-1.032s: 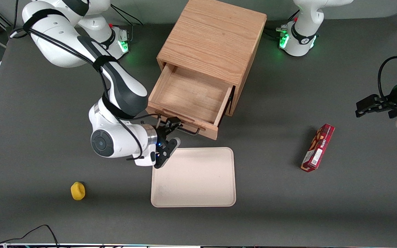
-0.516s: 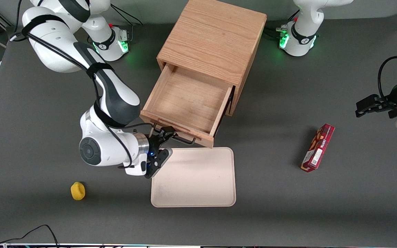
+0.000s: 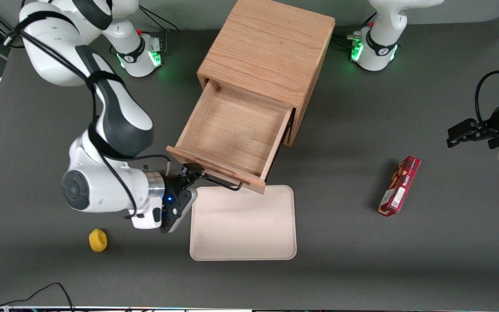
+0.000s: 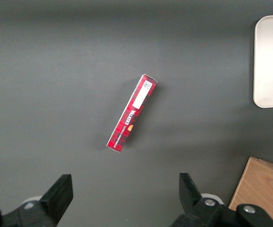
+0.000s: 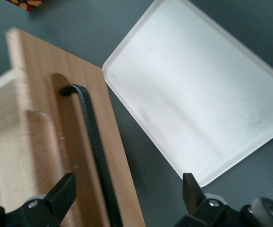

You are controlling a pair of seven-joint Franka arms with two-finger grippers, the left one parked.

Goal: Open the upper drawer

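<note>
The upper drawer (image 3: 236, 125) is light oak with visible grain, its bar handle (image 3: 219, 183) black. The claw (image 3: 187, 176) is black, on a white arm. The tray (image 3: 243, 225) is pale cream. The snack box (image 3: 399, 186) is red plaid with a white label. The small object (image 3: 98, 240) is yellow. The counter (image 3: 405, 260) is dark grey.

White arm (image 3: 102, 190) with dark grey joint covers, black cables strapped along it, silver wrist ring, black gripper (image 3: 189, 173).
</note>
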